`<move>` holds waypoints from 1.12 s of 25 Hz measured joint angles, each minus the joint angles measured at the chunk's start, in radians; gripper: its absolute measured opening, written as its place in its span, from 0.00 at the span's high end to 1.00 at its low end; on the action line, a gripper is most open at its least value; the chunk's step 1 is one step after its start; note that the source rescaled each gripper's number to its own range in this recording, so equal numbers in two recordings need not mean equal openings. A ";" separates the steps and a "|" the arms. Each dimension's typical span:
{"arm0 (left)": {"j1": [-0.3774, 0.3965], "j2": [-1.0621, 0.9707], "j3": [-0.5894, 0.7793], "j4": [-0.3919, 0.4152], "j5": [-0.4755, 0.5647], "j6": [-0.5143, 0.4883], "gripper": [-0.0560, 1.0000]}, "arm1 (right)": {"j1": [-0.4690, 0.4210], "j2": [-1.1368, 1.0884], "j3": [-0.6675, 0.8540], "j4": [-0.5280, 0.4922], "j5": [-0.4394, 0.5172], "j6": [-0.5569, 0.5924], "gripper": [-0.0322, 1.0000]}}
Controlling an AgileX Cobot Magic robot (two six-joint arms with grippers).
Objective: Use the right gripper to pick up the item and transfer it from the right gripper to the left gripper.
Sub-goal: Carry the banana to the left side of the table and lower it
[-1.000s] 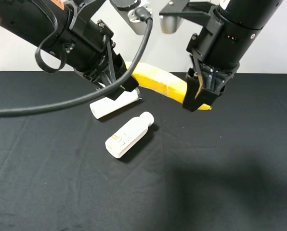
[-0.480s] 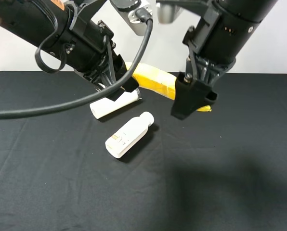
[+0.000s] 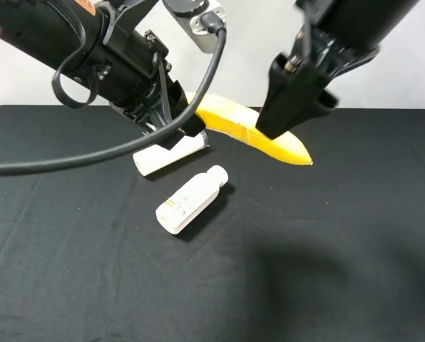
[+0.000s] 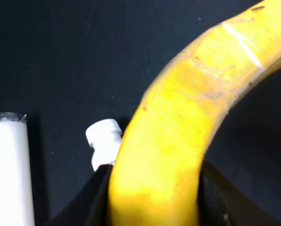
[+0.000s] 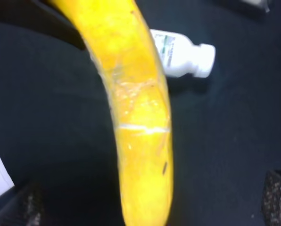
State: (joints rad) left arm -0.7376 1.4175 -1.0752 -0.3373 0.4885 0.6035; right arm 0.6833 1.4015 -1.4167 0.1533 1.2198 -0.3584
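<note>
Exterior high view: the right gripper (image 3: 280, 121) has just let go of the banana (image 3: 230, 121) and lifted away. A second ago it straddled the fruit's right end. Now that end is bare and pokes out free above the bench (image 3: 326, 271). In the right wrist view its fingers (image 5: 279, 193) are spread wide at the edges of the picture, well apart from the banana (image 5: 140, 117) between them.

The left gripper (image 3: 184, 127) has not moved and holds the fruit's left end. In the left wrist view its fingers (image 4: 100, 197) are pinching the thick yellow body (image 4: 178, 141) from both sides. The banana hangs off the bench, sloping down to the right, carried by the left arm alone.

The white tube (image 3: 168, 154) and the labelled bottle (image 3: 191, 199) lie on the cloth below, untouched.

The handover looks done in substance. What seems left is for the right arm to draw clear without brushing the fruit. The grip sits near one end, so the long free end could sag or swing.
</note>
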 joint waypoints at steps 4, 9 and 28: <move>0.000 0.000 0.000 0.000 0.000 0.000 0.95 | 0.000 -0.061 -0.003 -0.017 0.000 0.038 0.00; 0.000 0.000 0.000 0.000 0.000 0.000 0.95 | 0.000 -0.132 0.041 -0.025 -0.002 0.057 0.00; 0.000 0.001 0.084 0.001 0.049 0.120 0.95 | 0.000 -0.475 0.273 -0.137 -0.004 0.239 0.00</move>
State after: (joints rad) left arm -0.7376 1.4183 -0.9916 -0.3365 0.5377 0.7235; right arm 0.6833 0.9269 -1.1441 0.0162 1.2159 -0.1192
